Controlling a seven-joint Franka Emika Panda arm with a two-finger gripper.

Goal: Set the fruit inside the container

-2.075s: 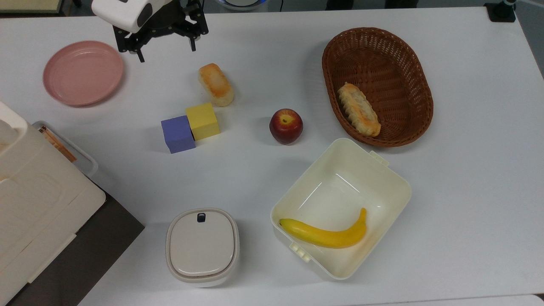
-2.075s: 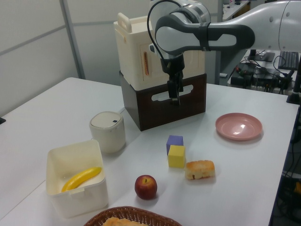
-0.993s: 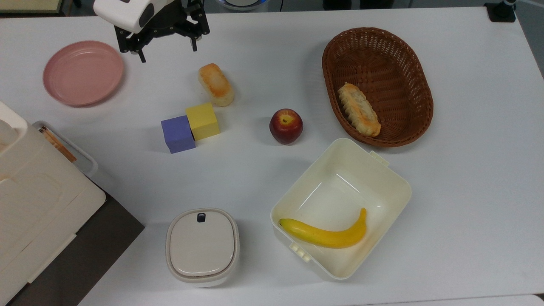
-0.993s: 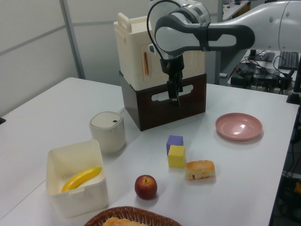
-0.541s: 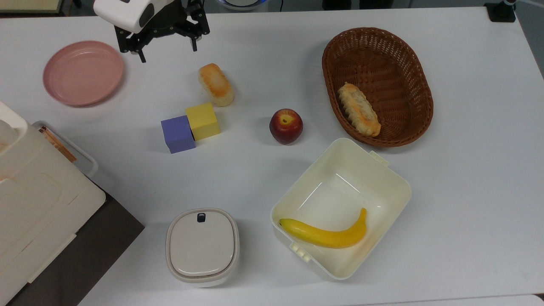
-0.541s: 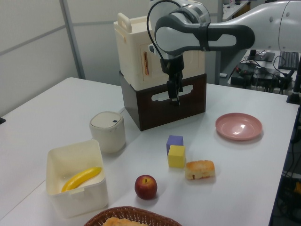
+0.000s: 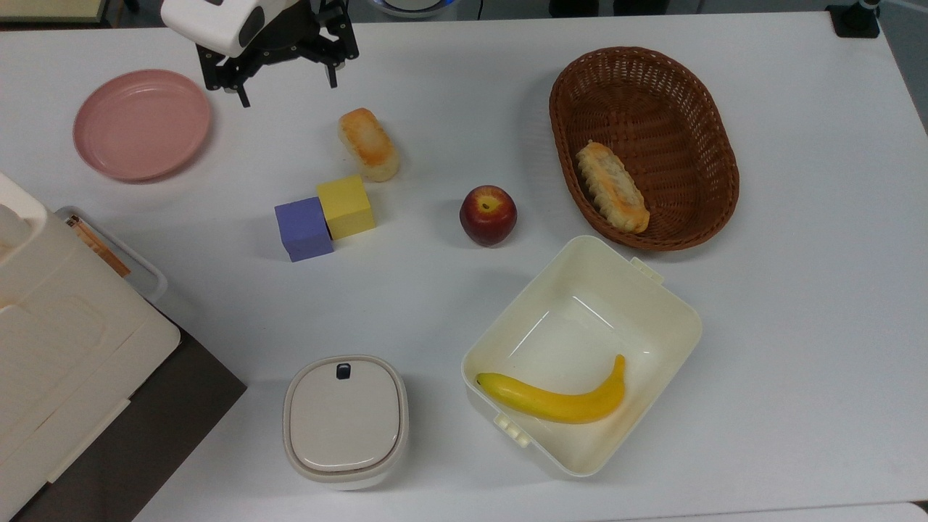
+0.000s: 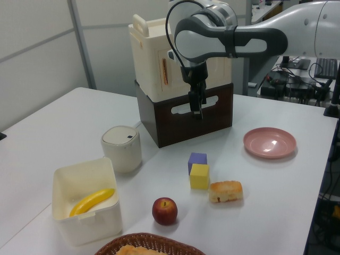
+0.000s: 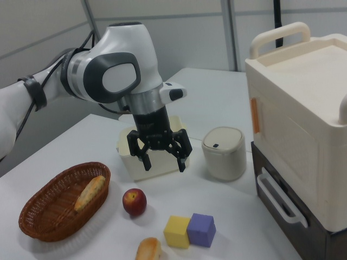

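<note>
White desk [image 7: 797,326] carries the apple [image 7: 488,214] just beside the cream container [image 7: 678,308], while the gripper [image 7: 286,78] hangs wide and empty near the far edge, so the reach-and-descend approach looks next.

From the top view we look straight down on the worktop [image 7: 797,290], far enough to take in nearly its whole surface. The left view sits low past one end of the worktop [image 8: 53,127], looking along it with the wicker basket [image 8: 149,244] nearest and the stacked boxes [image 8: 175,106] farthest. The right view faces roughly at right angles to that, closer in, with those boxes [image 9: 303,146] large on the right view's right. All three share the apple [image 7: 488,214] [image 8: 164,210] [image 9: 134,202] and the two cubes [image 7: 324,216]
</note>
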